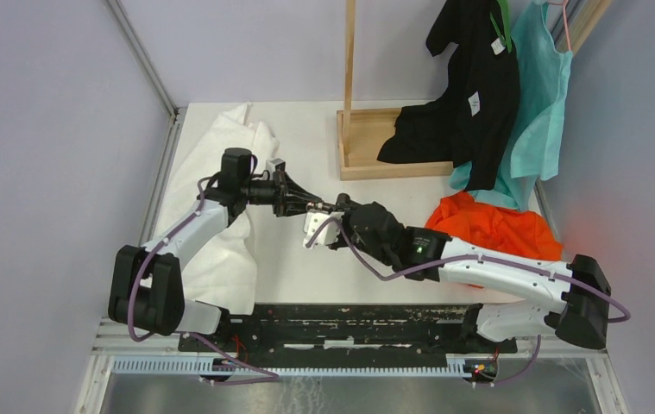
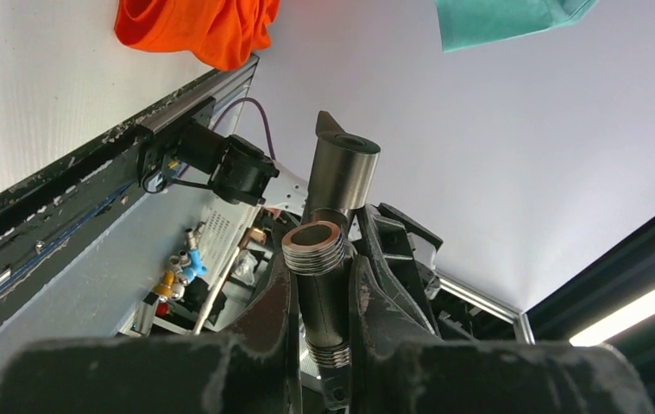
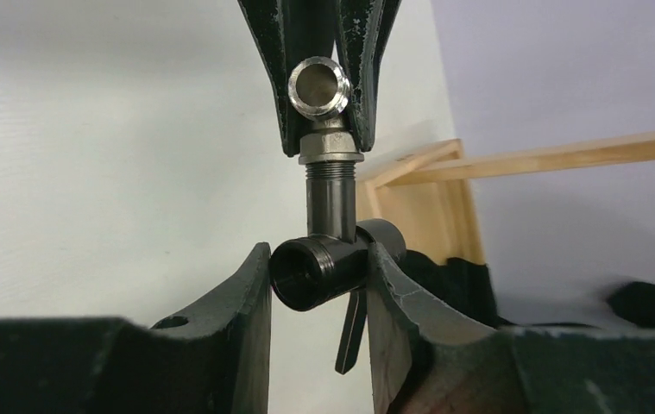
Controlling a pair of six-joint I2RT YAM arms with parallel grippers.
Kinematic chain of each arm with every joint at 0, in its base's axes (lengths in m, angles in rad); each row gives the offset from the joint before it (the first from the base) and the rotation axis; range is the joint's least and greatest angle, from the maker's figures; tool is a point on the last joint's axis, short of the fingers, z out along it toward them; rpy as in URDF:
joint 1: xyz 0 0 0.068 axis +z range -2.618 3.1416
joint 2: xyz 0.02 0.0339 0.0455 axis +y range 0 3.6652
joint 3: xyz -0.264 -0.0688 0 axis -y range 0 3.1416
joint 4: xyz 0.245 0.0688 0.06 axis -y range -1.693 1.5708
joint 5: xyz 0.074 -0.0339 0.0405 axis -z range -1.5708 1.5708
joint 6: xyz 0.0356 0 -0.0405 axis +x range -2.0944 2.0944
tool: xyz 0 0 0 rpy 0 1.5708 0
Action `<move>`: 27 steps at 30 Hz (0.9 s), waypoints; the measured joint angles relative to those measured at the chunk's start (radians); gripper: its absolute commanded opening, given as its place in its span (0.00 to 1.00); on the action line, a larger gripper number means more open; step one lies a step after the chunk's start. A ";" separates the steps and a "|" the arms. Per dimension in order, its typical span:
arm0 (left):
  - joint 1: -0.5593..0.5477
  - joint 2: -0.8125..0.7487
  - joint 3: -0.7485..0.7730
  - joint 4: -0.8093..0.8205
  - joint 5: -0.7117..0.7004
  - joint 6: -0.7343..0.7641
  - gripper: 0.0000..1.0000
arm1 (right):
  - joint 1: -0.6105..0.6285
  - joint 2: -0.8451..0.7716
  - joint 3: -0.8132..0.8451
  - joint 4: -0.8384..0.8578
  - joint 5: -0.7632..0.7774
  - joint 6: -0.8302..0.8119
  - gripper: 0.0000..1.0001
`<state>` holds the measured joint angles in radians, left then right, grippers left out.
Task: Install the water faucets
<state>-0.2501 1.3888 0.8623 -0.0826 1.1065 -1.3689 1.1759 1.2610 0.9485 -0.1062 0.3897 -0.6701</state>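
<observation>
Table (image 1: 306,267) carries a white cloth (image 1: 220,164) at left, a wooden stand (image 1: 367,147) at the far side, and an orange garment (image 1: 488,228) at right. Black (image 1: 470,86) and teal (image 1: 539,95) garments hang over the stand.

Both arms reach inward and meet above mid-table, between cloth and orange garment.

Left gripper (image 2: 324,267) is closed narrowly, its jaws clamping the threaded fitting (image 2: 317,259) by its body, open greyish end exposed.

Right gripper (image 3: 317,272) is only partly closed, its jaws pinching the cross tube of the dark T-shaped fitting (image 3: 311,274).

The dark fitting's stem meets the threaded fitting's collar end to end, in line. Depth of engagement cannot be determined. Both pieces are held clear of the table.
</observation>
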 measured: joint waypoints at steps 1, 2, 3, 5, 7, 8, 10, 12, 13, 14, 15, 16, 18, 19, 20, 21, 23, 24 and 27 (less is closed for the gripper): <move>0.000 0.000 0.000 0.000 0.000 0.002 0.03 | -0.018 -0.002 0.024 -0.045 -0.045 0.032 0.00; 0.002 0.000 0.000 0.000 0.000 0.009 0.03 | -0.036 -0.003 0.042 -0.075 -0.089 0.061 0.00; 0.004 0.000 0.000 0.002 -0.001 0.022 0.03 | -0.056 -0.006 0.055 -0.098 -0.141 0.096 0.00; 0.008 0.000 -0.002 0.037 -0.025 0.106 0.03 | -0.100 -0.018 0.069 -0.125 -0.272 0.202 0.00; 0.014 -0.004 -0.002 0.100 -0.025 0.176 0.03 | -0.139 -0.027 0.075 -0.143 -0.394 0.299 0.00; 0.014 -0.008 -0.002 0.125 -0.022 0.197 0.03 | -0.162 -0.028 0.079 -0.152 -0.454 0.347 0.00; 0.015 -0.017 -0.001 0.165 -0.015 0.231 0.03 | -0.212 -0.026 0.082 -0.168 -0.550 0.436 0.00; 0.015 -0.022 -0.001 0.189 -0.003 0.253 0.03 | -0.246 -0.020 0.082 -0.180 -0.605 0.490 0.00; 0.015 -0.024 -0.001 0.198 0.000 0.263 0.03 | -0.259 -0.018 0.082 -0.187 -0.625 0.512 0.00; 0.015 -0.024 -0.001 0.204 0.002 0.269 0.03 | -0.265 -0.016 0.082 -0.193 -0.642 0.529 0.00; 0.015 -0.024 -0.001 0.209 0.003 0.274 0.03 | -0.267 -0.016 0.082 -0.197 -0.656 0.544 0.02; 0.015 -0.024 -0.001 0.212 0.003 0.279 0.03 | -0.267 -0.016 0.082 -0.199 -0.669 0.553 0.09; 0.015 -0.024 -0.001 0.215 0.003 0.283 0.03 | -0.266 -0.020 0.082 -0.195 -0.683 0.562 0.32; 0.015 -0.024 -0.001 0.216 0.003 0.283 0.03 | -0.266 -0.025 0.079 -0.190 -0.686 0.562 0.45; 0.015 -0.024 -0.001 0.217 0.003 0.282 0.03 | -0.266 -0.038 0.067 -0.172 -0.686 0.554 0.60; 0.015 -0.024 -0.001 0.217 0.003 0.282 0.03 | -0.265 -0.062 0.043 -0.145 -0.683 0.541 0.73; 0.015 -0.024 -0.001 0.219 0.003 0.282 0.03 | -0.265 -0.133 -0.034 -0.069 -0.654 0.530 0.79; 0.015 -0.025 -0.001 0.220 0.003 0.282 0.03 | -0.264 -0.176 -0.079 -0.033 -0.622 0.532 0.77; 0.015 -0.030 -0.001 0.220 0.001 0.283 0.03 | -0.270 -0.262 -0.144 0.018 -0.496 0.605 0.70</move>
<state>-0.2352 1.3590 0.8612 0.1379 1.1076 -1.0863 0.9058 0.9989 0.8043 -0.0879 -0.1062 -0.0654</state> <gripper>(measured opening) 0.189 0.746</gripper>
